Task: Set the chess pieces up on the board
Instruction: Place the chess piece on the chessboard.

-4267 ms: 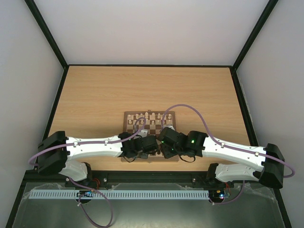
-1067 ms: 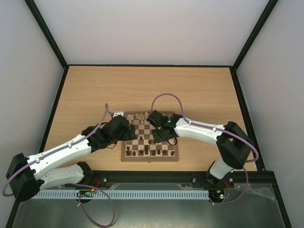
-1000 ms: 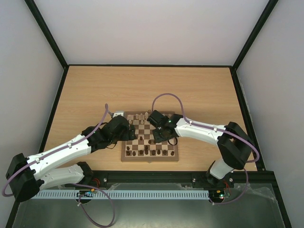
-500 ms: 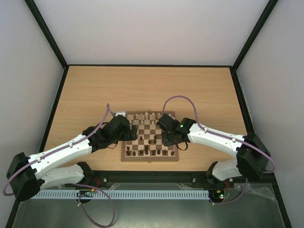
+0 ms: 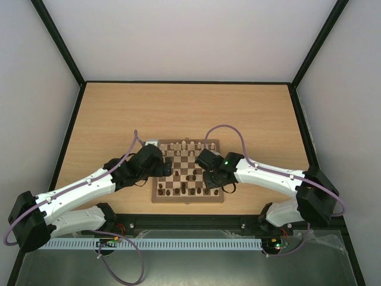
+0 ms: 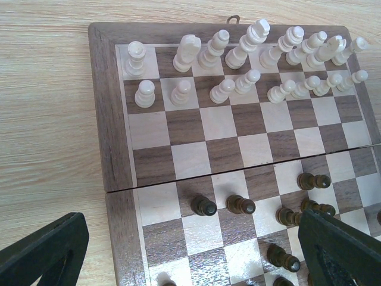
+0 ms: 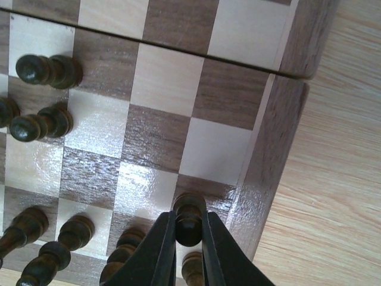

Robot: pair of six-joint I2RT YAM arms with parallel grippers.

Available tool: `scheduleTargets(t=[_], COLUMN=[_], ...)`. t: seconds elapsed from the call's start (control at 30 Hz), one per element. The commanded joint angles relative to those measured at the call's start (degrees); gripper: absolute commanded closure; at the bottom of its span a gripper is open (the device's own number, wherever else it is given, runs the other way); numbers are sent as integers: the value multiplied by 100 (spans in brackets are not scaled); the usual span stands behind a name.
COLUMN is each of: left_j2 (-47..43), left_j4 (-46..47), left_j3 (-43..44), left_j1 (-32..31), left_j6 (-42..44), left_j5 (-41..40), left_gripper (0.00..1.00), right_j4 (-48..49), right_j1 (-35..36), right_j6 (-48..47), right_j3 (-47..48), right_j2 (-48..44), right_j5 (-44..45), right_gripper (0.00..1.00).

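Right gripper [image 7: 189,231] is seen pinched on a single dark piece [image 7: 189,215], jaws nearly together. The piece is held over the near right part of the board [image 5: 178,199], on the last file beside the right border frame. Whether its base is touching the square cannot be told. More dark pieces [image 7: 65,244] are lined up in the rows nearest the arms, just beside the held one. A few dark pawns [image 6: 240,205] are stood further in, near the middle of the board, not in a straight line.

Left gripper [image 6: 190,223] is held spread wide, fingers [image 6: 44,250] well apart, above the board's left side at about mid-depth, clear of the pieces.

The board is laid flat on the wooden table [image 5: 119,113], roughly centred left to right and close to the near edge. A seam is seen running across its middle.

At the far side, cream pieces [image 6: 238,56] are set upright in two rows. The back row is placed along the far border, with a row of pawns directly in front of it.
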Motion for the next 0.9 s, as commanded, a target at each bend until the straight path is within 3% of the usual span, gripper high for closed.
scheduleTargets(t=[0.0,0.37,0.87], left_j2=[-18,-41,-130], left_j4=[59,68,33], left_j3=[-93,-143,-155], left_j1=[41,39,42], left_j6=[23,0,7], left_j5=[34,51,4], left_gripper=[0,0,0], right_j4=[-287,-316,-594], right_j1=[152,228,237], right_j6=[167,262,63], right_j3=[-147,-187,490], right_j2=[120,144,134], right_j5=[0,77,368], right_gripper=[89,87,67])
